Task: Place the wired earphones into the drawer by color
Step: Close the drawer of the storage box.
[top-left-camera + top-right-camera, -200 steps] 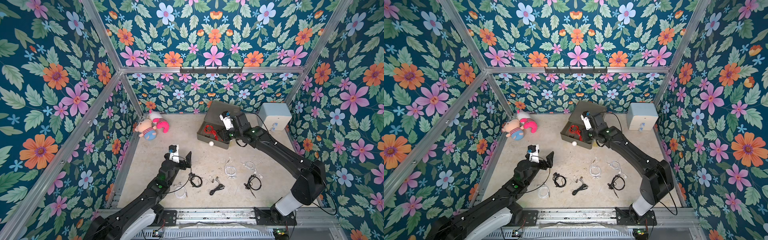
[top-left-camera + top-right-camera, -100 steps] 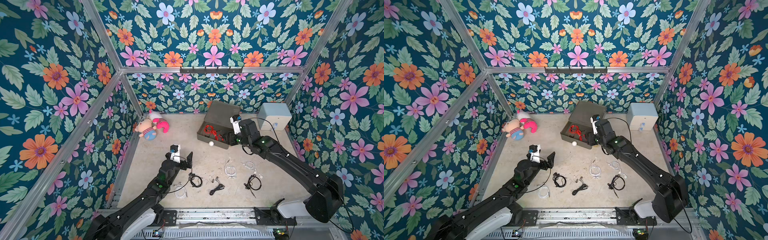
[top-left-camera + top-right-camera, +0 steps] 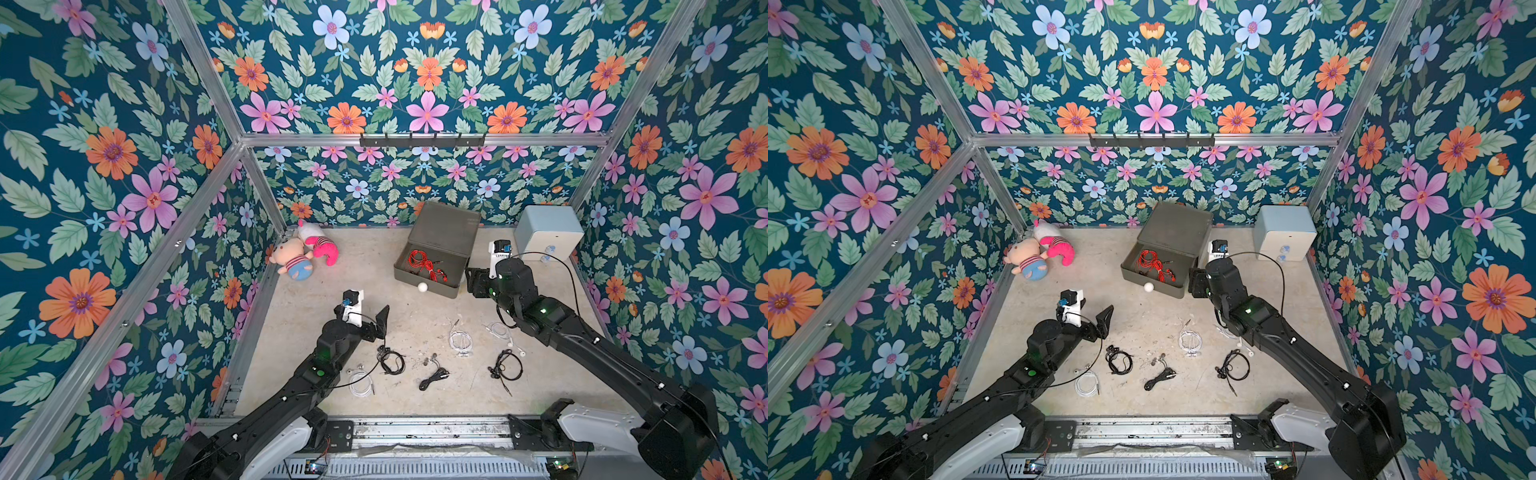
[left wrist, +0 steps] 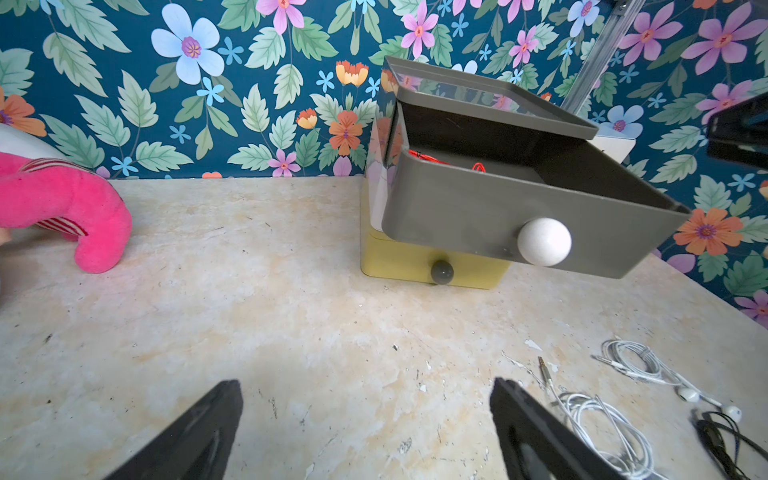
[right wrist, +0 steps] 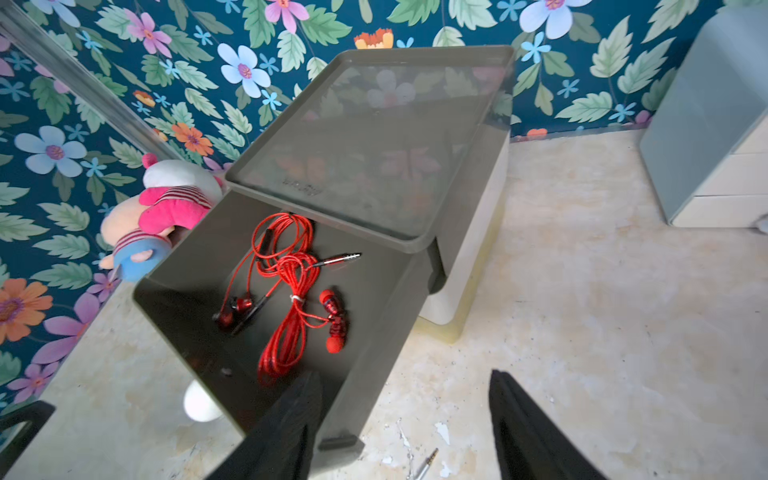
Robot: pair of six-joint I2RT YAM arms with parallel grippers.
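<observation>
Right gripper [image 3: 473, 283] has pulled back since a second ago. It was over the open tier then, and now it sits just beside the drawer box [image 3: 444, 232] on its right. Its fingers are spread apart with nothing between them, easy to see in the right wrist view [image 5: 403, 378].

Both red earphones [image 5: 291, 299] are lying loose on the floor of the grey top tier [image 4: 457, 216], which is pulled out, white knob [image 4: 544, 241] facing the arms. The yellow bottom tier [image 4: 399, 259] is pushed in.

Left gripper [image 3: 370, 320] hasn't really budged. It hangs above bare table near the front left, fingers spread wide and empty, same story in its wrist view [image 4: 365, 382].

Everything else is on the table [image 3: 415, 316] in front of the box:
- 3 white earphones: [image 3: 460, 343], [image 3: 498, 330], [image 3: 359, 380]
- 3 black earphones: [image 3: 390, 359], [image 3: 434, 376], [image 3: 507, 368]

2 plush toys [image 3: 303, 253] are in the back left corner, and a pale blue cabinet [image 3: 548, 232] in the back right.
</observation>
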